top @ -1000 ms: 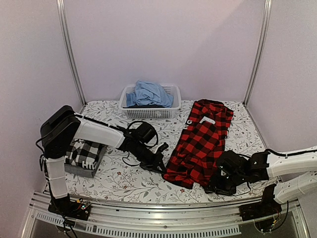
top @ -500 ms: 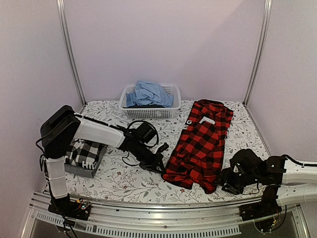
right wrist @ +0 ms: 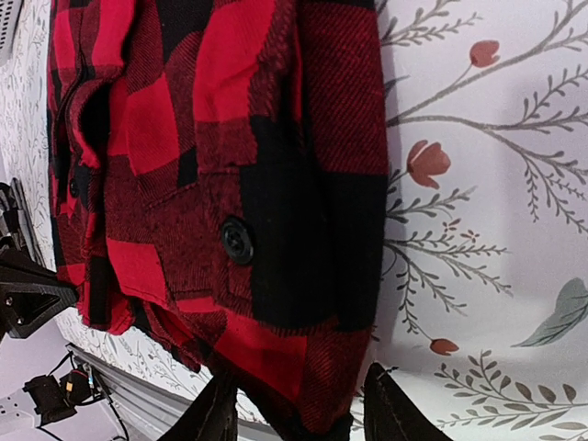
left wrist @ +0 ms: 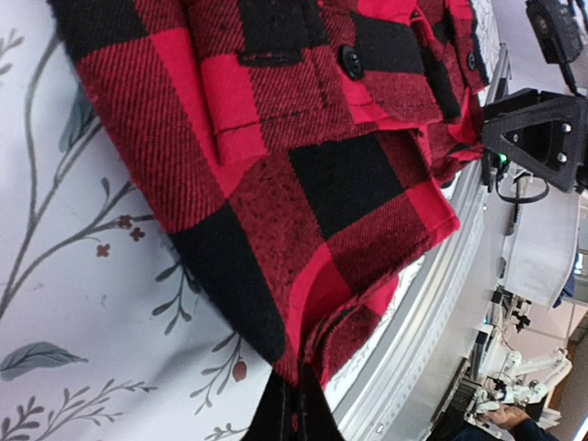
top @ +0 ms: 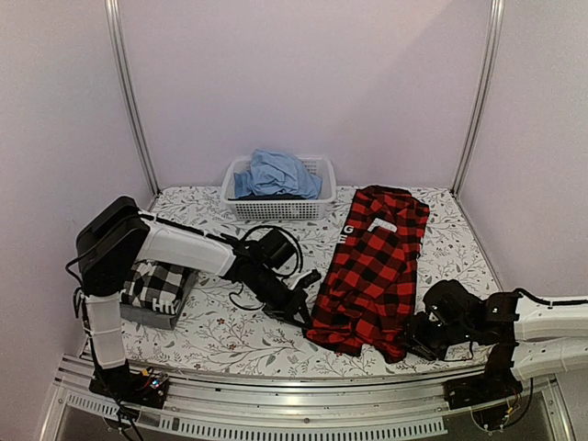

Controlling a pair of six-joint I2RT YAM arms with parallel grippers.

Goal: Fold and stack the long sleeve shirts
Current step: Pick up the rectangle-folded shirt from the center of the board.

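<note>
Three shirts are on the flower-printed worktop [top: 220,331], with one basket at the back. Item one is the red-and-black flannel [top: 372,266], which lies right of centre as a long narrow band, collar end toward the rear wall and hem end at the near edge. Its sides appear to be turned in, so the step in hand is judged to be the lengthwise fold, hem toward collar, which would explain why both arms work the near end. The left pincer [top: 308,312] is at the near-left hem corner, fully closed, and in its wrist view the cloth's edge runs straight into the tips, so it apparently has the corner pinched. The right pincer [top: 412,338] is at the near-right hem corner, partly open, its fingers [right wrist: 220,413] standing either side of the hem and not visibly clamping it. Items two and three form the finished stack at the left edge, well apart from the flannel: a folded black-and-white check shirt [top: 158,283] resting on a dark grey shirt [top: 147,314]. This is judged to be where the flannel goes once folded. The white basket [top: 276,209] holds crumpled blue cloth [top: 276,173], kept clear of the folding space.
</note>
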